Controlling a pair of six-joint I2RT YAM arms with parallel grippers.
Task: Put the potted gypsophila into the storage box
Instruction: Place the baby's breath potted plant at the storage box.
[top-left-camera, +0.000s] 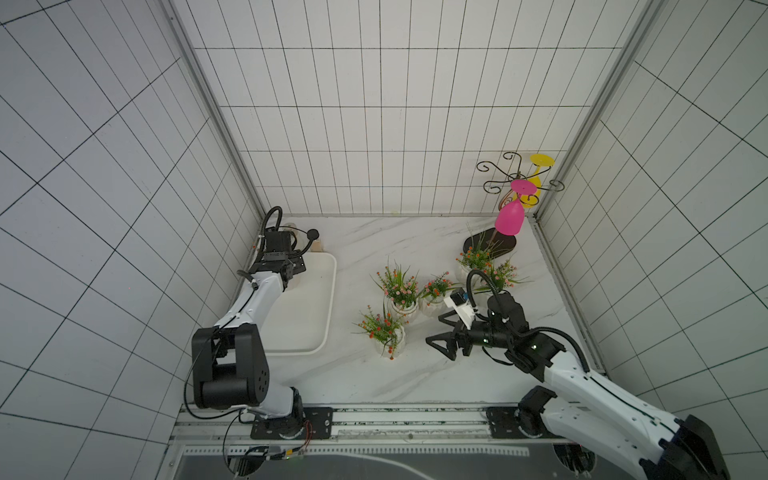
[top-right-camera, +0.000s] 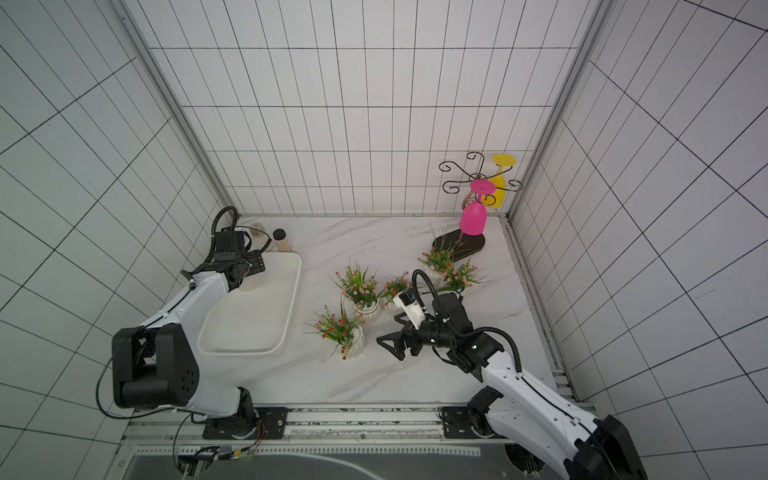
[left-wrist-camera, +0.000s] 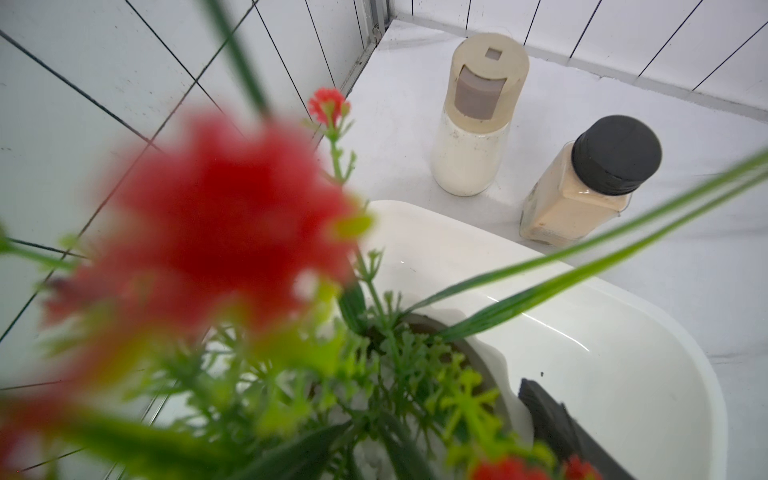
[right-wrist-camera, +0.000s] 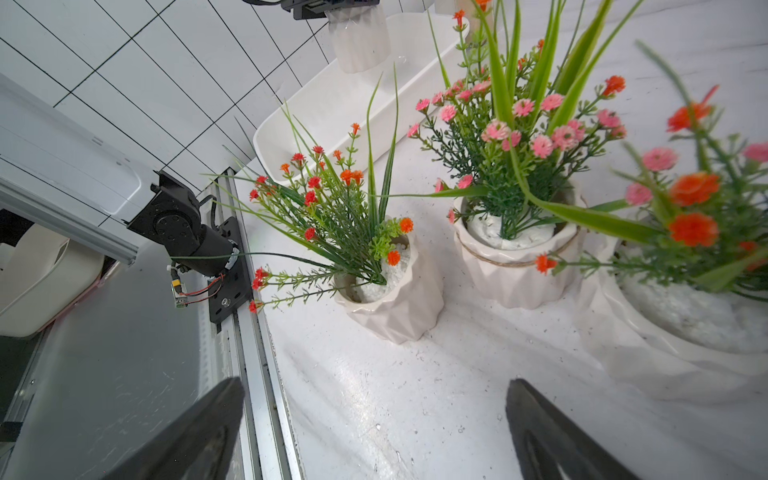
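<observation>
On the marble tabletop (top-left-camera: 365, 382) the storage box (top-left-camera: 309, 320) lies lengthwise up-frame, left of centre. The left gripper (right-wrist-camera: 328, 6) clamps an upright potted gypsophila (right-wrist-camera: 359, 39) at its upper end, with two jars (left-wrist-camera: 478, 124) behind. The right gripper (top-left-camera: 434, 328) gapes near the other pots (top-left-camera: 390, 336).

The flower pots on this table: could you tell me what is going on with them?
The left gripper holds a red-flowered pot at the far end of the storage box; whether it rests on the box floor is unclear. Five more pots stand on the table, and the open right gripper hovers empty beside them.
</observation>
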